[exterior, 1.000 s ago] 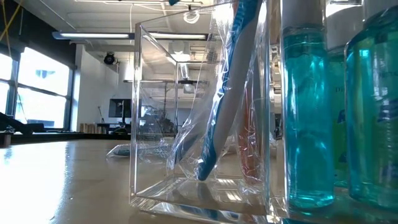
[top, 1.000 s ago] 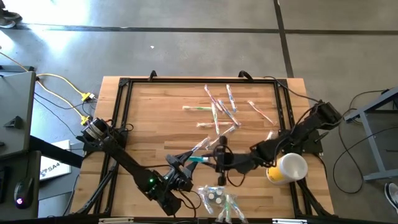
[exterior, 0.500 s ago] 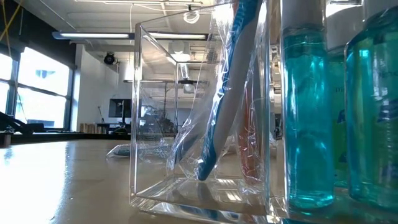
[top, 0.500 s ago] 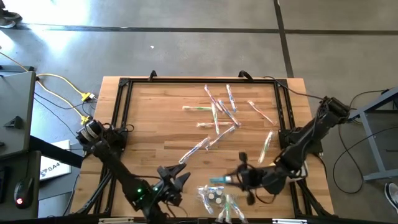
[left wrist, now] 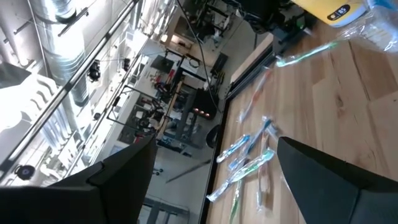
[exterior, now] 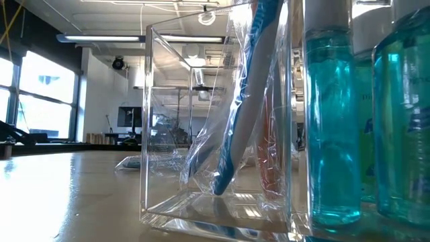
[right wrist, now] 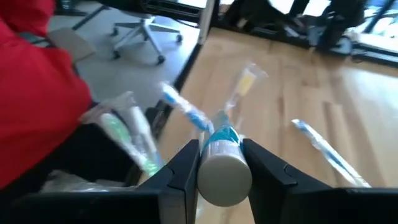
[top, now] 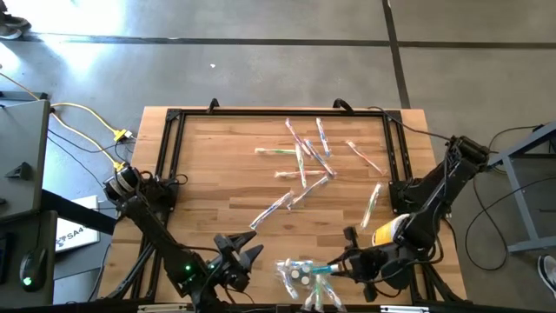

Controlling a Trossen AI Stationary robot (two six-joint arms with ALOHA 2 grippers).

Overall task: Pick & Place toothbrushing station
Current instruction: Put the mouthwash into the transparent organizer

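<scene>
My right gripper (top: pixel 337 265) hangs near the table's near edge, shut on a white-and-teal tube (top: pixel 318 269). The tube's teal end points left at a clear box (top: pixel 300 278) that holds wrapped toothbrushes (right wrist: pixel 127 134). In the low view the same clear box (exterior: pixel 215 121) stands on its base with a blue wrapped toothbrush (exterior: pixel 245 107) leaning inside. My left gripper (top: pixel 241 252) hovers open left of the box, holding nothing. Several wrapped toothbrushes (top: pixel 306 156) lie flat on the far half of the table. My right gripper pinches the tube's white round body (right wrist: pixel 224 177) between its two fingers (right wrist: pixel 186 168). It comes slanting down from the table's right, with the tube lying along the fingers. The teal end (right wrist: pixel 221 138) sticks out past the fingertips. The tube is lifted clear of the table.
A yellow cup (top: pixel 387 233) lies at the near right beside my right arm. Teal mouthwash bottles (exterior: pixel 336 121) stand right of the clear box. A black frame (top: pixel 169 156) rims the table. Something red (right wrist: pixel 37 81) shows beyond the near edge in the right wrist view.
My right gripper has carried the tube from the table's middle toward the near edge and right, and has tipped further down toward the clear box. My left gripper, open throughout, has swung away from it toward the near left.
</scene>
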